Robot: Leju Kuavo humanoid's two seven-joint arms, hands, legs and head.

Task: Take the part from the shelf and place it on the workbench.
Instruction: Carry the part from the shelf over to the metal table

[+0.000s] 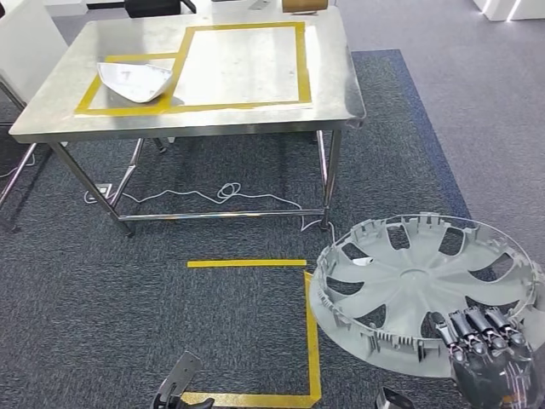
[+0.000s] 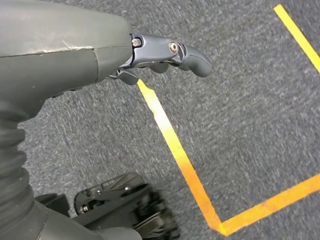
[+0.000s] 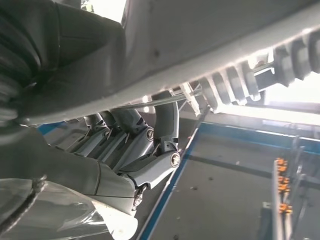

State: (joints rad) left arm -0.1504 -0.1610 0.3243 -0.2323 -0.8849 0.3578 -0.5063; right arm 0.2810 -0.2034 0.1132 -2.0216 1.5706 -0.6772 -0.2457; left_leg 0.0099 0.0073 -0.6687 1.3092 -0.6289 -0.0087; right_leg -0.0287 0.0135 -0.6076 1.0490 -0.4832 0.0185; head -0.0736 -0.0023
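The part is a large grey wheel cover [image 1: 421,290] with spoke cut-outs, held roughly flat above the carpet at the lower right of the head view. My right hand [image 1: 490,358] grips its near rim, dark fingers curled over the edge. In the right wrist view the fingers [image 3: 151,150] hook around the cover's ribbed rim [image 3: 241,80]. The steel workbench [image 1: 77,94] with yellow tape rectangles stands ahead. My left hand [image 2: 166,52] hangs low over the carpet, holding nothing, its fingers extended.
A silvery curved sheet part [image 1: 134,81] lies in the workbench's left taped box. A yellow tape square [image 1: 312,341] marks the carpet in front of me. A white cable [image 1: 225,194] trails under the bench. A white chair [image 1: 25,43] stands at far left.
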